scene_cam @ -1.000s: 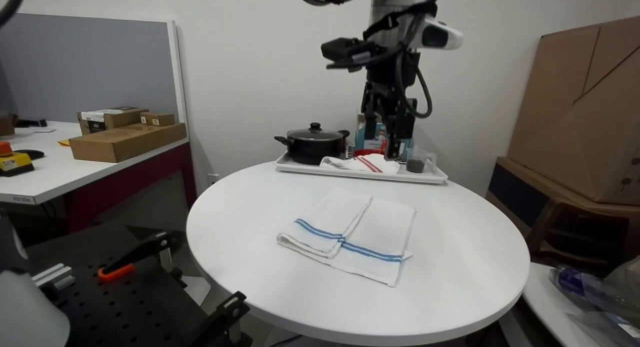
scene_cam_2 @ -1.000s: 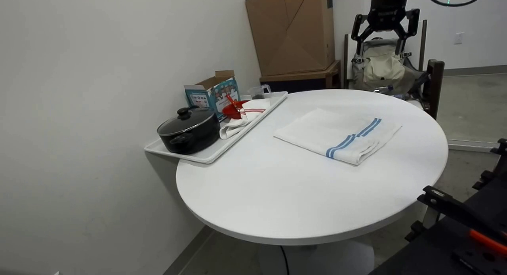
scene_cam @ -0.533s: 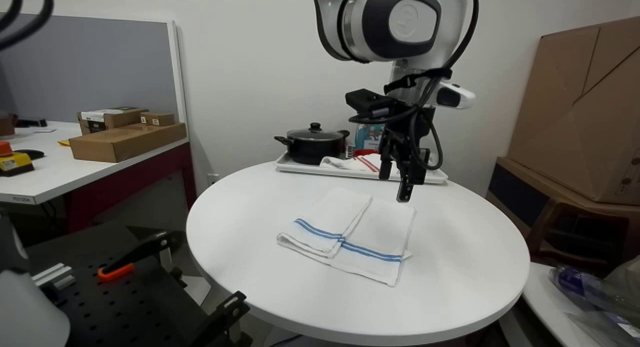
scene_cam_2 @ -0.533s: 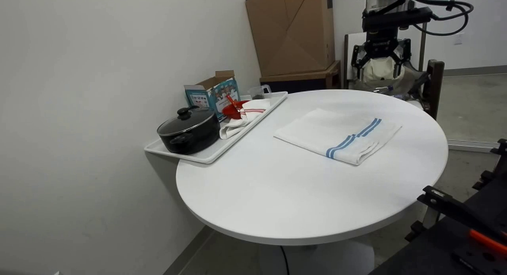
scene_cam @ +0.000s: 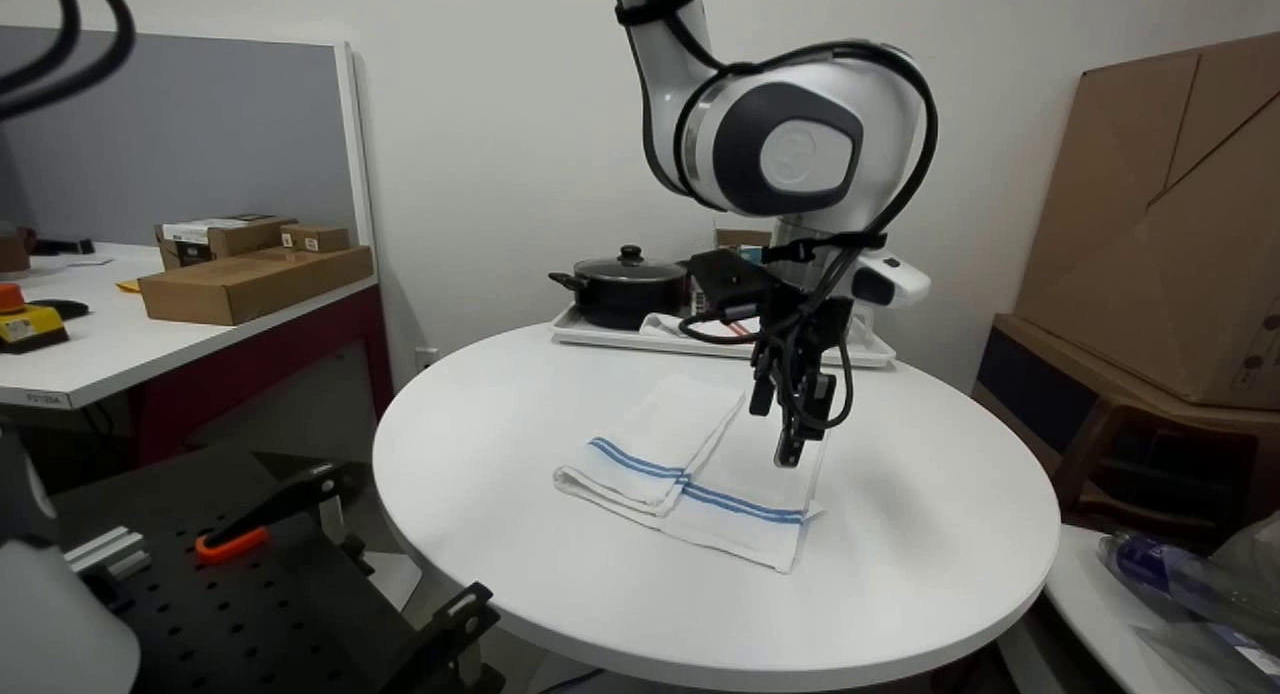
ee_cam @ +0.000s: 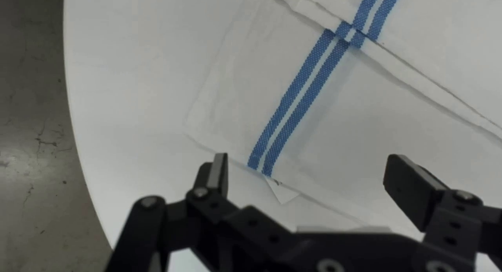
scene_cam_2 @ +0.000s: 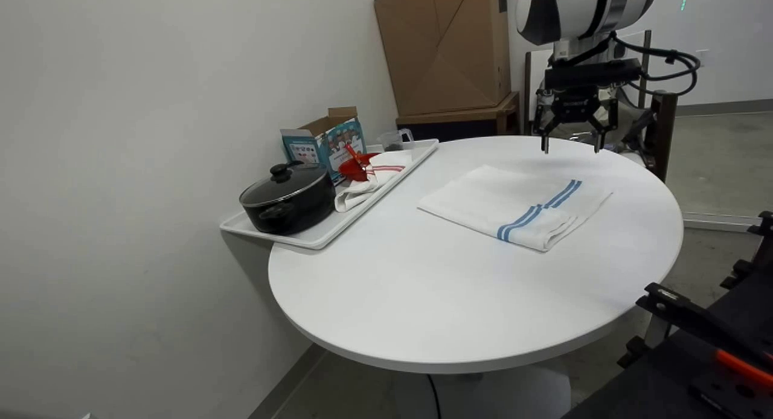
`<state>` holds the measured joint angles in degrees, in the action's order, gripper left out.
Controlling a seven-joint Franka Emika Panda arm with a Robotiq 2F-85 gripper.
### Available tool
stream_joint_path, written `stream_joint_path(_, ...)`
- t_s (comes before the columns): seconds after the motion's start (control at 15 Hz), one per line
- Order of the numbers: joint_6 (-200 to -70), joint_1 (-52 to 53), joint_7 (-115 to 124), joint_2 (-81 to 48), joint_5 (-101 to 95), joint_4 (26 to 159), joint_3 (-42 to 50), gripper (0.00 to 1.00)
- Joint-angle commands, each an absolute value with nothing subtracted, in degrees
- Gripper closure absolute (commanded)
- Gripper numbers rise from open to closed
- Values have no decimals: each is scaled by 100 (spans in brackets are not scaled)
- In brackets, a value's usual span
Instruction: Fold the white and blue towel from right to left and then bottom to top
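Observation:
The white and blue towel lies flat and partly folded on the round table in both exterior views (scene_cam: 725, 504) (scene_cam_2: 507, 195). A folded flap with blue stripes covers one part of it, with layered edges at one corner. My gripper is open and empty, pointing down above the towel's outer edge in both exterior views (scene_cam: 775, 436) (scene_cam_2: 571, 150). In the wrist view the gripper's fingers (ee_cam: 306, 166) are spread wide over that edge of the towel (ee_cam: 384, 111). A small white tag (ee_cam: 281, 191) sticks out between them, beside the stripe ends. The fingers appear apart from the cloth.
A white tray (scene_cam_2: 329, 239) on the round table (scene_cam_2: 423, 298) by the wall holds a black lidded pot (scene_cam_2: 296, 204), a red bowl (scene_cam_2: 356, 168), a white and red cloth (scene_cam_2: 392, 160), a clear cup (scene_cam_2: 394, 142) and a blue box (scene_cam_2: 343, 142).
My gripper has come down from high above the table to a lower spot over the towel's outer edge, with its fingers open throughout. The towel has not moved.

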<state>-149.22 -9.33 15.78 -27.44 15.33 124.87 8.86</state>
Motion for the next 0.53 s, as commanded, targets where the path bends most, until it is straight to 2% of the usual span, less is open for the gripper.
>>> stream_joint_path(0.0, -14949, -1107, 1459, -3401, 1660, 12169, 787, 0)
stream_joint_path(0.47, -14832, -1399, 1440, -3642, 1636, 12182, 883, 0)
